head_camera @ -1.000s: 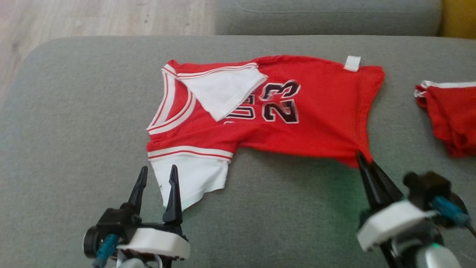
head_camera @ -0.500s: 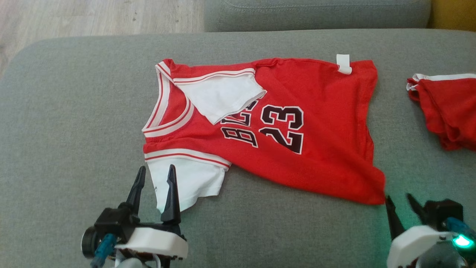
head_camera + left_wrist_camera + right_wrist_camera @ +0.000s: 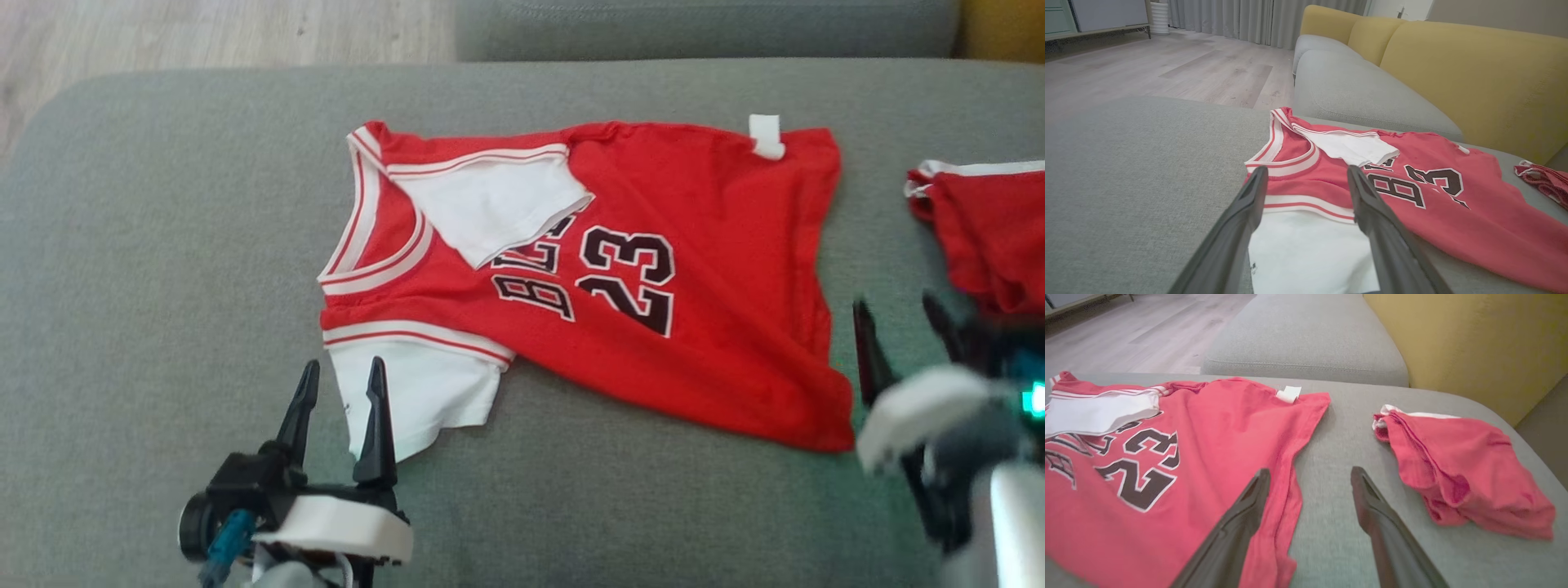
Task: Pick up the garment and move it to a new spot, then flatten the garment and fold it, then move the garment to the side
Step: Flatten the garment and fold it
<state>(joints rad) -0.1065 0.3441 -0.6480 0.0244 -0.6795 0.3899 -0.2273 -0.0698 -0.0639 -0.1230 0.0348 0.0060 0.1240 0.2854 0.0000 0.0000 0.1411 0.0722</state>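
While my left gripper point(image 3: 344, 366) and right gripper point(image 3: 895, 304) gape empty, I reckon the jersey point(image 3: 718, 245) limp and light, best pinched at its near hem corners.

Red jersey point(image 3: 735, 245): black number "23"; beside it letters starting "B", rest hidden under white sleeve point(image 3: 490, 204).

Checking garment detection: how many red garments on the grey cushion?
2. A red number-23 jersey with white sleeves lies spread out in the middle; a crumpled red cloth garment with white trim sits to its right, apart from it. More could lie off-frame.
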